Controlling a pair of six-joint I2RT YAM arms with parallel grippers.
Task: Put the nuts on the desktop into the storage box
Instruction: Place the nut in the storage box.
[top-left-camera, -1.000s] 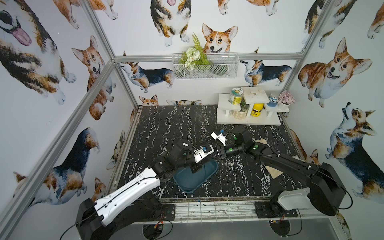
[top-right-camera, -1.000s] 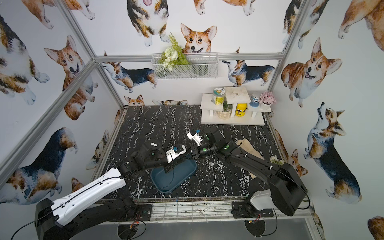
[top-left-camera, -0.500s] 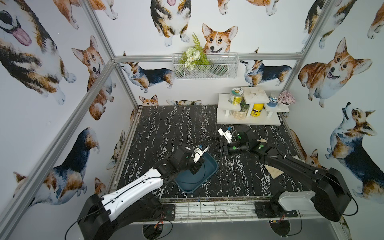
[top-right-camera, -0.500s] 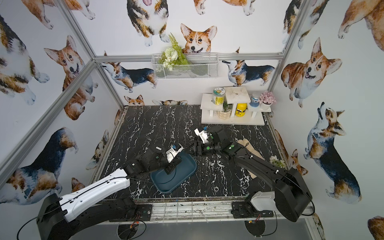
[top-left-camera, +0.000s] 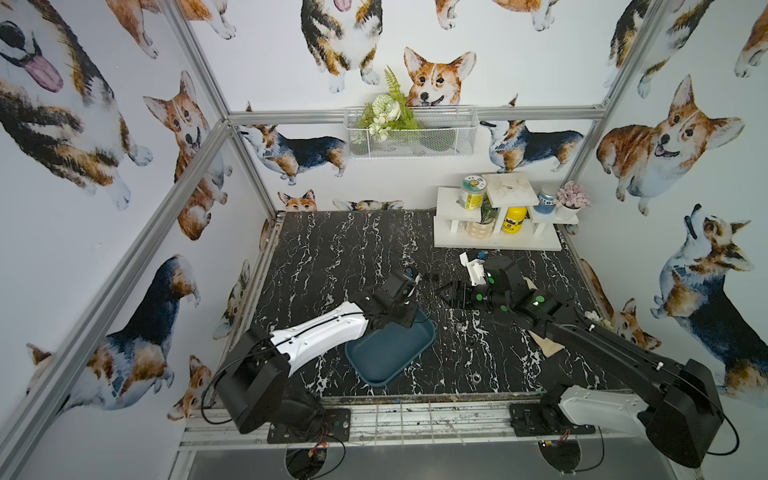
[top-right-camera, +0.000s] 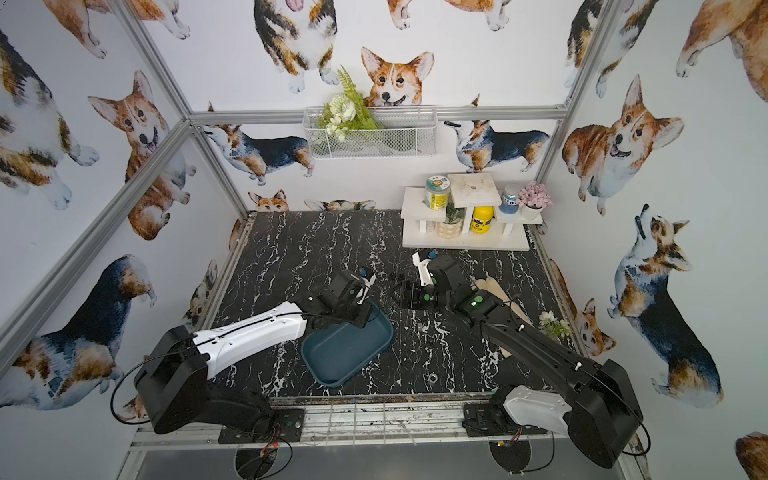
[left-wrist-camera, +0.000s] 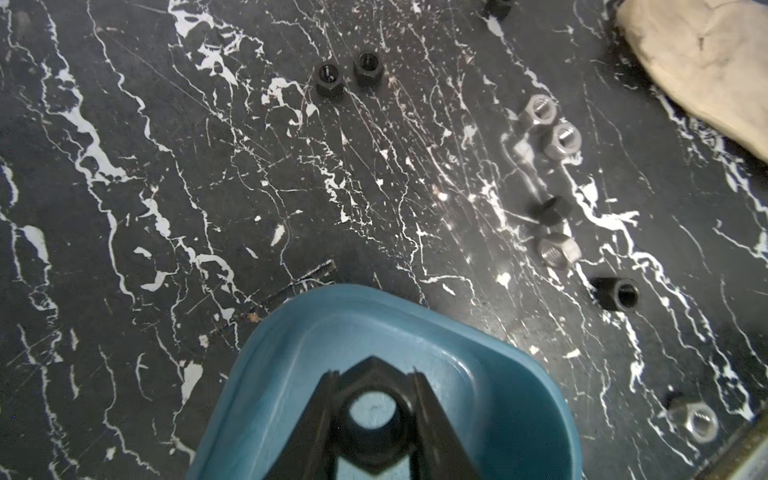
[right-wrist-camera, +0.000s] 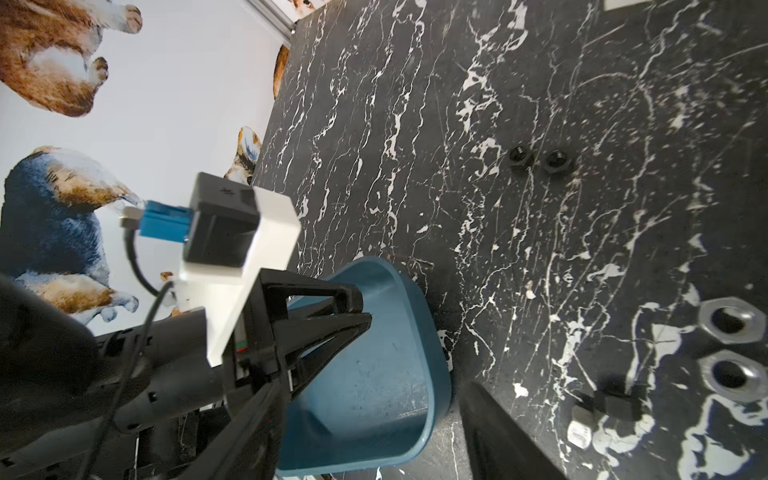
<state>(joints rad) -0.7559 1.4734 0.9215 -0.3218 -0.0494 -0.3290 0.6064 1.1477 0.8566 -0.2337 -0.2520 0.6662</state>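
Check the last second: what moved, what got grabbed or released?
The right claw opened and backed off to the right, away from the left arm. The left claw, shut on a black nut, tipped down over the blue box. The box and the loose nuts stayed put.

white stepped shelf (top-left-camera: 496, 242), wire basket (top-left-camera: 411, 137), jars (top-left-camera: 472, 193)

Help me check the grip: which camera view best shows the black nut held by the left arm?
The left wrist view: the black nut fills the foreground, pinched in the left gripper above the storage box. The right wrist view shows that gripper side-on, the nut indistinct. In both top views the arm hides it.
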